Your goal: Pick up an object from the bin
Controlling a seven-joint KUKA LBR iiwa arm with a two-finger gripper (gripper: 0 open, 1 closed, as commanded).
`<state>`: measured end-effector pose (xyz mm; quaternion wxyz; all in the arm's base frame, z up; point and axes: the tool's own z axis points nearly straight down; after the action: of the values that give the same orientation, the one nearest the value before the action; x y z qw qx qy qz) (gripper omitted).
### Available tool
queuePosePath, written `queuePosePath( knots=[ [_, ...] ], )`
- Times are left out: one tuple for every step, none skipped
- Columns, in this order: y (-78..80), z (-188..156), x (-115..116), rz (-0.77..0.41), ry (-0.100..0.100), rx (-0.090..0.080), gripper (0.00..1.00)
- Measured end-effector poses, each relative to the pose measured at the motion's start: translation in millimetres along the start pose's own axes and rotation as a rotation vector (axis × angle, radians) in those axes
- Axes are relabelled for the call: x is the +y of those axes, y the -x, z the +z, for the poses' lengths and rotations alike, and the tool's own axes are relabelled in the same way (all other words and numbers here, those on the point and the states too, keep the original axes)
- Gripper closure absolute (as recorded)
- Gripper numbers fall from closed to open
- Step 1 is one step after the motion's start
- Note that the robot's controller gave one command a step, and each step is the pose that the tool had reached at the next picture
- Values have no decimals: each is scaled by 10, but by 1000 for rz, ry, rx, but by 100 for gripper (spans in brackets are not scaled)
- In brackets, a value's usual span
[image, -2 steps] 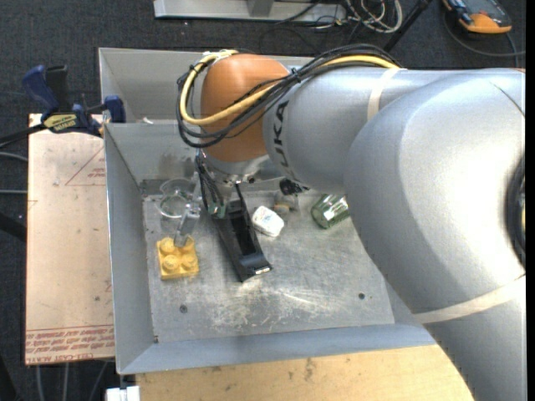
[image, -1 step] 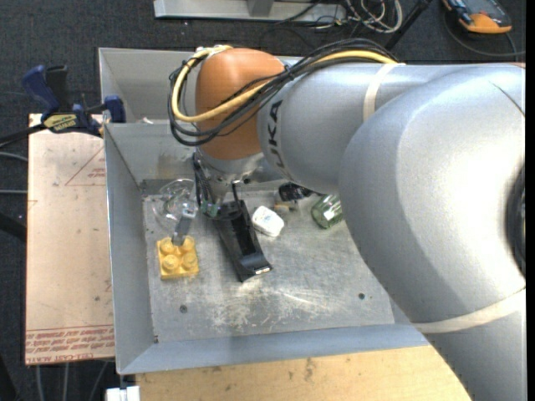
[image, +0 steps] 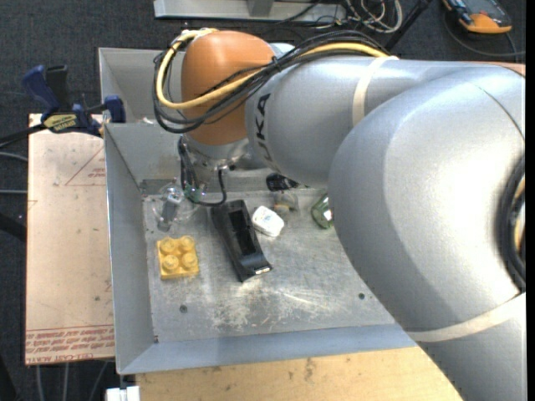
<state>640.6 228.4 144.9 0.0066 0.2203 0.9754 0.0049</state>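
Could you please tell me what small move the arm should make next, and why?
Probably a short shift toward the front of the bin, centring the gripper over the yellow studded block. The gripper hangs low near the back left, and the block lies flat just in front of it, apart from the black bar, so it looks the nearest clear pick.

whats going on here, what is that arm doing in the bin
A grey robot arm reaches into the metal bin from the right, with its gripper low in the back left part. Whether it has hold of anything cannot be told. Nearest to it lie a yellow studded block and a black oblong device. A small white thing and a greenish one, partly hidden by the arm, lie further right.
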Motion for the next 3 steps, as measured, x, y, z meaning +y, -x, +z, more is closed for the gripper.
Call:
queuePosePath(
  knots=[
    [-374,150,-34,4,-14,12,0],
    [-398,334,-11,-134,-9,10,0],
    [-400,395,-49,-252,-8,11,0]
  ],
)
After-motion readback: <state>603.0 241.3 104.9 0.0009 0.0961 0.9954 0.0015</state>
